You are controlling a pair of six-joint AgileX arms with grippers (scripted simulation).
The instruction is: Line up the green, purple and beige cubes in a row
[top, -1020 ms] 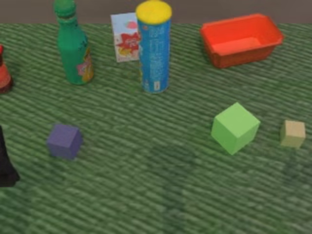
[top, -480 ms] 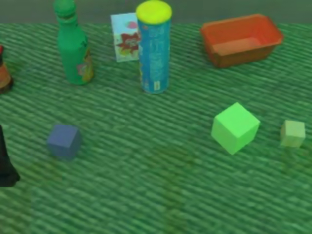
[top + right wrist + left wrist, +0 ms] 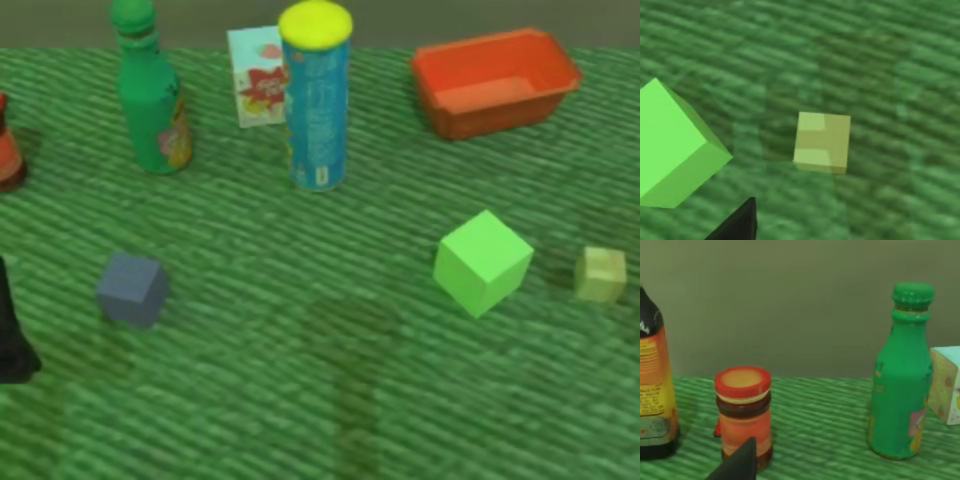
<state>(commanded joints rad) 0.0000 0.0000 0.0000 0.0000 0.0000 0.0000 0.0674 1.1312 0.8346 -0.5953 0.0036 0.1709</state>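
Observation:
The green cube (image 3: 482,262) sits right of centre, turned corner-on. Just to its right lies the small beige cube (image 3: 600,274). Far off at the left rests the purple cube (image 3: 132,288). In the right wrist view the beige cube (image 3: 822,142) lies just ahead of my right gripper (image 3: 742,226), which hangs above it, and the green cube (image 3: 670,150) is beside it. The right arm is out of the top view. My left gripper (image 3: 12,340) is parked at the left edge, beside the purple cube.
Along the back stand a green bottle (image 3: 152,95), a small carton (image 3: 256,76), a tall blue can (image 3: 317,95) and an orange-red tub (image 3: 495,80). A red-lidded jar (image 3: 8,148) stands at the far left, and a dark bottle (image 3: 652,385) is next to it.
No cube has moved and the left arm is still. A faint shadow has drifted from the near side onto the beige cube.

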